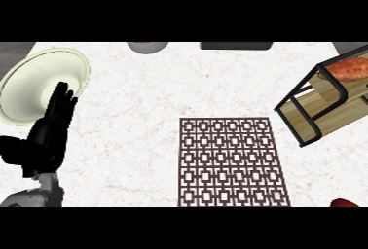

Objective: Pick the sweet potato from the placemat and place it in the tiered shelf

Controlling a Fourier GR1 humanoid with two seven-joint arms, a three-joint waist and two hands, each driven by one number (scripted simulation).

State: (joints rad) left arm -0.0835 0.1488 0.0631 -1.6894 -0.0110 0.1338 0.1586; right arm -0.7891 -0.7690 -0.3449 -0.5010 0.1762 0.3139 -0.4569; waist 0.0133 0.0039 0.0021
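The sweet potato (348, 69) lies in the tiered shelf (310, 127), on its upper level, at the right edge of the view. It is reddish orange and only a part of it shows, because the picture ends there. The shelf has a black frame and wooden boards, and it stands tilted in the view, with one corner pointing down to the placemat (233, 162).

The placemat is brown with a pattern of small rectangles. It lies flat on the white counter (179, 82), in the lower middle of the view, and nothing rests on it. It is near the shelf but does not touch it.

The left hand (52, 127) shows at the left side, coming up from the lower edge on its grey forearm. Its fingers are straight and point upward, so the hand is open and holds nothing. The fingertips overlap the edge of a pale green plate (36, 82), which sits at the upper left of the counter.

The right hand does not show in this view.

At the top edge there is a grey bowl (147, 46) with something reddish inside, and beside it a dark flat object (236, 45), both cut by the border. At the lower right corner a small red thing (344, 203) is partly visible; I cannot tell what it is.
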